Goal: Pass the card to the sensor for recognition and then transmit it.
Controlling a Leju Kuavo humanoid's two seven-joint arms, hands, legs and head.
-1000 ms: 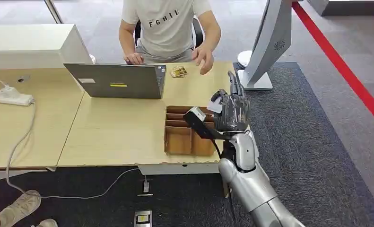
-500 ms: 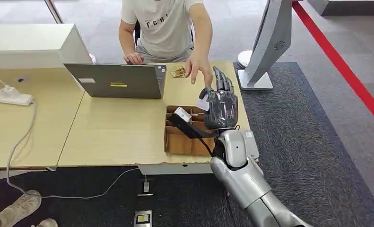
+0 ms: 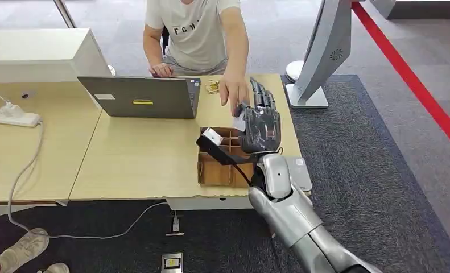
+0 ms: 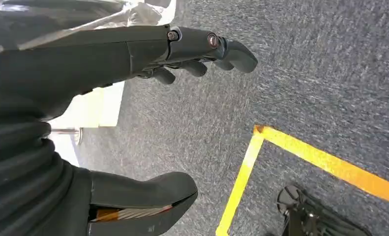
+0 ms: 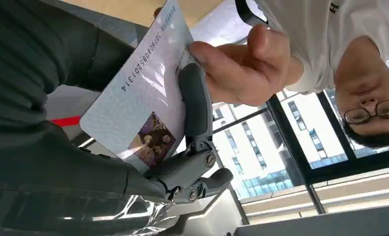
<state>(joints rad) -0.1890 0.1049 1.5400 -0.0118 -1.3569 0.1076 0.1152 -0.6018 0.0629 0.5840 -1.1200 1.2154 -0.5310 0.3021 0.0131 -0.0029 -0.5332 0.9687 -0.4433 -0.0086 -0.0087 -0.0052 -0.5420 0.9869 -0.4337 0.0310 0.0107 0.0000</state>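
Note:
My right hand (image 3: 261, 122) is raised over the far right of the wooden table (image 3: 137, 165) and holds a white card (image 3: 239, 121). In the right wrist view the card (image 5: 143, 98) shows a printed number and a small photo, pressed between my thumb and a dark finger (image 5: 194, 105). A person's hand (image 3: 234, 91) reaches from across the table, and its fingertips (image 5: 207, 51) pinch the card's far edge. My left hand (image 4: 84, 64) hangs over grey carpet, fingers apart, holding nothing.
A cardboard divider box (image 3: 217, 168) lies under my right forearm. A grey laptop (image 3: 143, 96) stands at the table's far side in front of the seated person (image 3: 197, 31). A white kiosk stand (image 3: 325, 51) rises at the right. A flat grey device (image 3: 301, 173) sits by the table's right edge.
My right hand has carried the card left and farther across the table toward the person. The person's hand has come down and now touches the card's edge.

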